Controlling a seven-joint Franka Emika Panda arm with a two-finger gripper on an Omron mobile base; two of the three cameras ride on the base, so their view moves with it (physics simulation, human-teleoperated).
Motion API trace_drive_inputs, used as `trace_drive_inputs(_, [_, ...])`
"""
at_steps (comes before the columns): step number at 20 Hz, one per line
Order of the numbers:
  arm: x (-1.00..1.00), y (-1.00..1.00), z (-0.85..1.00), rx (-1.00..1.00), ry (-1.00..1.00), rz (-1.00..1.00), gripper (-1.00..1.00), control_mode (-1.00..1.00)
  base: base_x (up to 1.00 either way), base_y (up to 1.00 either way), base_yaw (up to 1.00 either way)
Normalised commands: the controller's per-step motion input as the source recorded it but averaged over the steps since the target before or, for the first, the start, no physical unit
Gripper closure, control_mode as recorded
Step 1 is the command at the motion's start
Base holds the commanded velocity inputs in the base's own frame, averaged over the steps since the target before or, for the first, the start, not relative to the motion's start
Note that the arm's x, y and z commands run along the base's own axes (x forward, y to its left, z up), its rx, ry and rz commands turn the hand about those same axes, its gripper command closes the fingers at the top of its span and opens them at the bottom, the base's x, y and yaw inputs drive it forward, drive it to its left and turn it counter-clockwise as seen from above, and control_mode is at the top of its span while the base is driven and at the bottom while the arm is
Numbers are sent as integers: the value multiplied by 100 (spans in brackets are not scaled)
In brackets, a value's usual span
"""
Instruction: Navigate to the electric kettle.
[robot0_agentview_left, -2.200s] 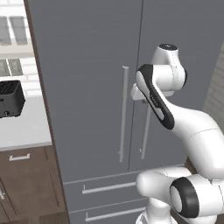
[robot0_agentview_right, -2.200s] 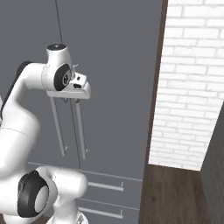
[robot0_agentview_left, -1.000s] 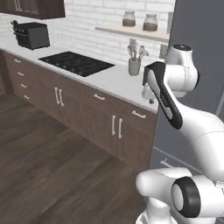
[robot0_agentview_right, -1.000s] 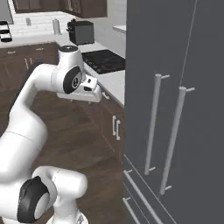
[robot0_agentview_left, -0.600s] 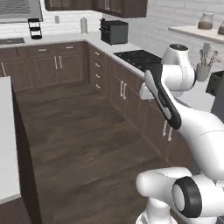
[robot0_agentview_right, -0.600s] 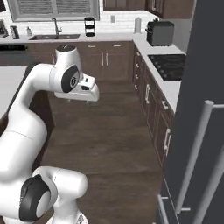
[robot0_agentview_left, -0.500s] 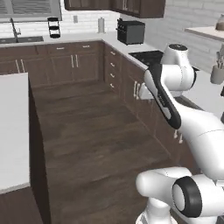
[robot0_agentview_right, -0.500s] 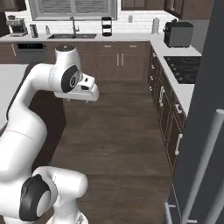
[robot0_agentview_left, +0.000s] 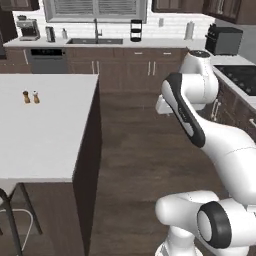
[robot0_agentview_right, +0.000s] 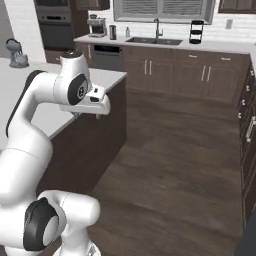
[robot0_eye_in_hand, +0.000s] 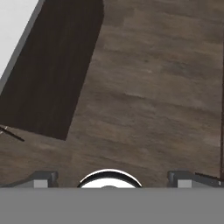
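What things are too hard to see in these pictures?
- electric kettle: both base views, far off on the back counter, too small to make out its handle or gauge.
- gripper: hand view, the bottom edge cuts off all but the tips.
- two little shakers on the island: left base view, too small to tell what they hold.
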Motion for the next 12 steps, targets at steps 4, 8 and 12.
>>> trace_drive_inputs(4, [0, 0, 0, 0, 0, 0, -100, 100, 29, 0, 51])
trace_drive_inputs(8, [0, 0, 0, 0, 0, 0, -100, 100, 43, -1, 34])
trace_drive_inputs(12, [0, 0, 0, 0, 0, 0, -100, 100, 32, -16, 45])
